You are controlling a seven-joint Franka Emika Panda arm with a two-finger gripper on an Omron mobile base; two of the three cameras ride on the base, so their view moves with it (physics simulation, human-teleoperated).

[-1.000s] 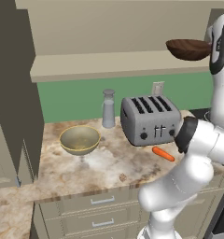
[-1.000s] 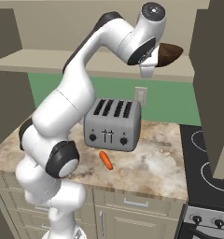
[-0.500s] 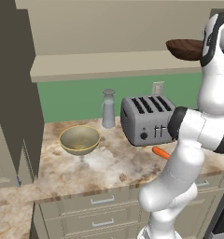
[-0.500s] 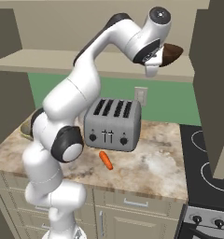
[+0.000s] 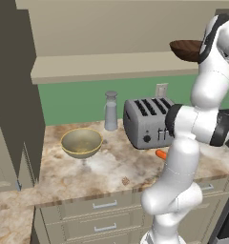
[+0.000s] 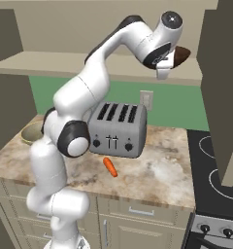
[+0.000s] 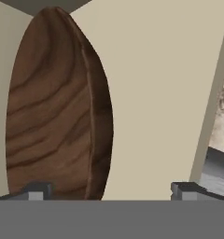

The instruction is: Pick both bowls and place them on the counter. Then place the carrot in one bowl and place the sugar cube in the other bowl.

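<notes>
The dark brown wooden bowl (image 5: 185,49) (image 6: 181,55) stands on the beige wall shelf (image 5: 111,66). My gripper (image 6: 165,65) (image 7: 110,193) is raised to the shelf right beside this bowl and is open. In the hand view the bowl (image 7: 58,107) fills the left half, with its rim ahead of the gap between the fingertips; nothing is held. The beige-olive bowl (image 5: 81,142) (image 6: 30,133) sits upright on the counter (image 5: 107,164) at the left. The carrot (image 5: 161,154) (image 6: 109,166) lies in front of the toaster. The sugar cube (image 5: 126,180) rests near the counter's front edge.
A grey toaster (image 5: 147,121) (image 6: 118,129) stands mid-counter, with a grey shaker (image 5: 110,110) behind it to the left. A stove (image 6: 218,168) adjoins the counter on the right. A tall dark cabinet (image 5: 14,95) borders the left and an upper cabinet (image 6: 220,73) hangs at the right.
The hand has edged closer to the wooden bowl on the shelf while the elbow and lower arm links swung upright. The gripper stayed open. The things on the counter have not moved.
</notes>
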